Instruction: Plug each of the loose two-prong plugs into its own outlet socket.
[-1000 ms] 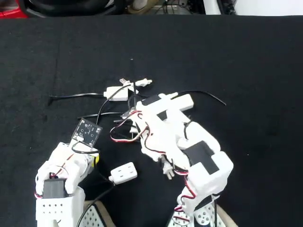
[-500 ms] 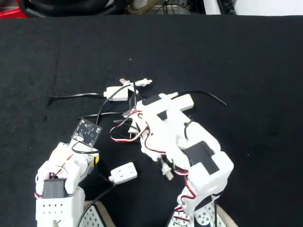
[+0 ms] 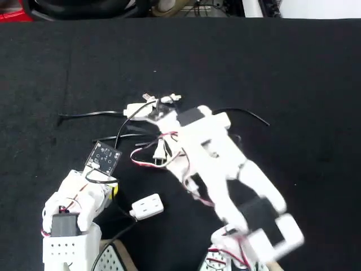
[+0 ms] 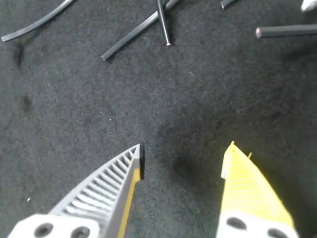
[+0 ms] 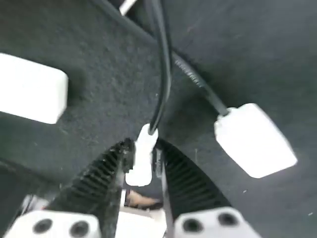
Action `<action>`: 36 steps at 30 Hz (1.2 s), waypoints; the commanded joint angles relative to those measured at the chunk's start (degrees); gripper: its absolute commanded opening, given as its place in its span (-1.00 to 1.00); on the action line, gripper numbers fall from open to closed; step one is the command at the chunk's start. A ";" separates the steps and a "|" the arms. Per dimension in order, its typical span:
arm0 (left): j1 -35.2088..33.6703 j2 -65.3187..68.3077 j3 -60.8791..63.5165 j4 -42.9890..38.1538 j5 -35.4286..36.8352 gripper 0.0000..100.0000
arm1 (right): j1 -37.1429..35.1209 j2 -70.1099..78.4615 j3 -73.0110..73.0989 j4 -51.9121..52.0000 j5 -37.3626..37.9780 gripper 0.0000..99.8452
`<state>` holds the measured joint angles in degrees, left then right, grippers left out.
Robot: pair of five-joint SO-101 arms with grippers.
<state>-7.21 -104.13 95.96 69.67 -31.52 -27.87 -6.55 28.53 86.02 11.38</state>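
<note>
— Right arm (image 3: 225, 164) has stretched out since a second ago. Its tip now sits farther from the base, up among the white pieces in the middle of the cloth (image 3: 293, 73), and its elbow lies lower and more to the side.

— And the left arm?

— Left arm (image 3: 73, 209) is where it was, folded near the front edge. The outlet (image 3: 146, 206) just beside it has not shifted either.

— How do the jaws stand on the right?

— The right gripper (image 5: 143, 147) is closed narrow on a plug (image 5: 139, 168). The small white body is pinched between both fingers, and its black cord (image 5: 162, 74) runs away from the tips over the cloth.

— What lies close to it?

— The right wrist view shows a white block (image 5: 30, 88) on one side of that cord. On the other side is a second block (image 5: 255, 140) with a cord of its own. Neither touches the held plug. I cannot tell from there whether they are outlets.

— And from above?

— A loose plug (image 3: 171, 99) with bare prongs lies just beyond the right arm's tip. The held plug itself is hidden under the arm in that view.

— The left side?

— The left gripper (image 4: 185, 146) has its jaws wide apart, one finger grey and one yellow, with just black cloth between them. Ahead of the tips lie a few loose cords (image 4: 133, 32), well apart from both fingers.
</note>
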 commanded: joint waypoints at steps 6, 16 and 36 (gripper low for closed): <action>-0.48 -0.26 0.13 -2.55 2.46 -0.47 | -0.53 -30.73 13.85 -10.02 -4.31 -0.98; 0.04 -0.26 -10.68 -13.45 25.85 -0.46 | -13.27 -72.22 47.34 -41.41 -8.53 -0.98; 25.98 -0.26 -21.41 1.23 25.32 -0.46 | -21.71 -104.31 63.16 -35.08 -10.64 -0.98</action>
<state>15.65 -104.13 77.67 68.00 -1.54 -49.23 -103.08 94.99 49.89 1.19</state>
